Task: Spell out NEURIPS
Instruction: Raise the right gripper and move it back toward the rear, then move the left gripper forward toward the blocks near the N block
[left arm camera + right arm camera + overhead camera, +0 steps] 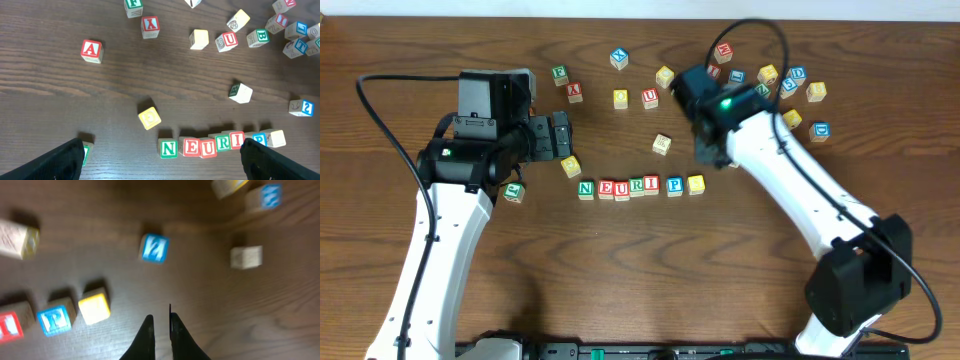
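Note:
A row of cubes lies at the table's middle: green N (586,189) (168,148), red E (192,147), red U (208,147), green R (223,143), red I (237,140), blue P (674,186) (55,320). A yellow-faced cube (695,184) (94,308) closes the row's right end; its letter is unreadable. My left gripper (563,135) (162,162) hangs wide open and empty, up and left of the row. My right gripper (160,322) is shut on nothing, above bare wood just right of the yellow cube; in the overhead view its own wrist hides it.
Loose cubes lie around: a red A (91,50), a yellow cube (570,166) (149,118) near the N, a pale cube (662,144), a spare red U (650,98), a blue-lettered cube (153,248), and a cluster (790,85) at the back right. A green cube (514,191) sits by the left arm.

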